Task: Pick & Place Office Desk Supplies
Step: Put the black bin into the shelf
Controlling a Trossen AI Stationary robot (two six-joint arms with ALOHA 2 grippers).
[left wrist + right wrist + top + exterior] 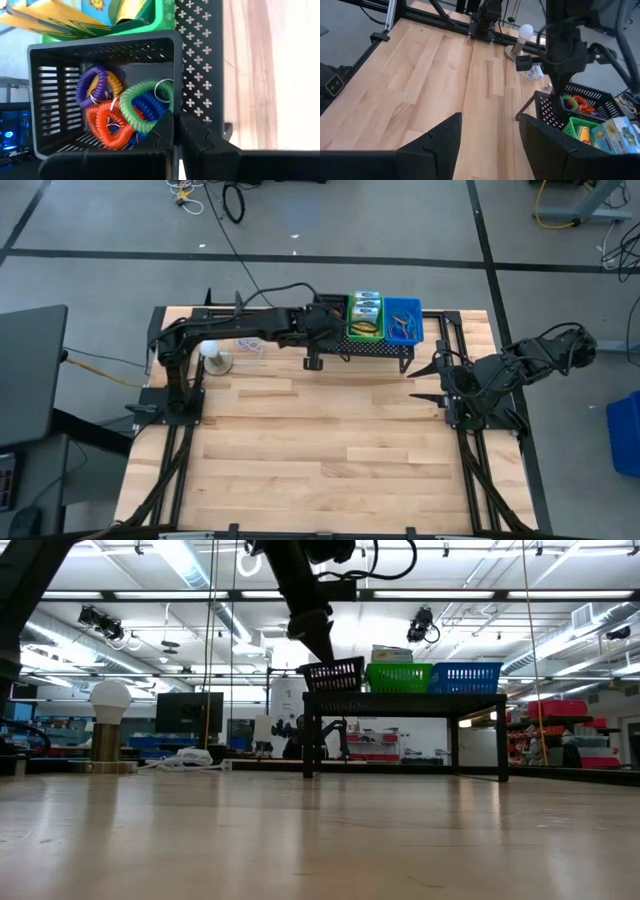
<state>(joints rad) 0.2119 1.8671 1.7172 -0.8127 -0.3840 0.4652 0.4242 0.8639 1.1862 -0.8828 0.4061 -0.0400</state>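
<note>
Wooden table (320, 450), centre frame: the left gripper (176, 131) is clamped on the black basket (100, 55) rim at upper centre, coils (117, 112) inside, crayon boxes (366, 310) alongside. Lift level, slowly, I'd say. The right gripper (490, 145) waits open at right.

Blue basket (405, 319) contents too small, left tool (322, 332) hides black basket.
</note>
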